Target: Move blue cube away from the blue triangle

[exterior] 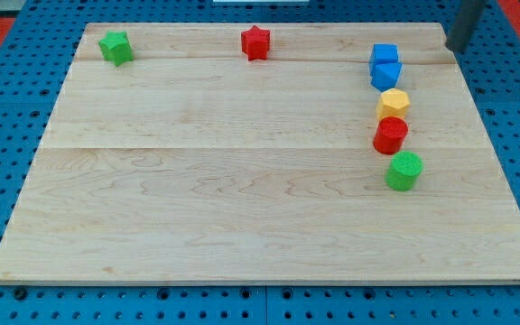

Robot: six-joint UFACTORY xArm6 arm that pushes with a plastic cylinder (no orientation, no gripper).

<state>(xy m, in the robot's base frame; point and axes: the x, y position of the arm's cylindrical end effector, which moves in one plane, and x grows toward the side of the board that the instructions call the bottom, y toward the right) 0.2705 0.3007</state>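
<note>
Two blue blocks touch at the view's upper right. The upper one looks like the blue cube (385,55). The lower one, the blue triangle (386,76), sits right against its bottom side. My tip (452,50) is on the board near the top right corner, to the right of the blue cube with a clear gap between them. The dark rod rises from it out of the view's top edge.
Below the blue pair runs a column: a yellow hexagon (393,103), a red cylinder (390,135) and a green cylinder (404,171). A red star (255,42) is at the top middle. A green star (116,47) is at the top left. The wooden board (224,199) lies on a blue pegboard.
</note>
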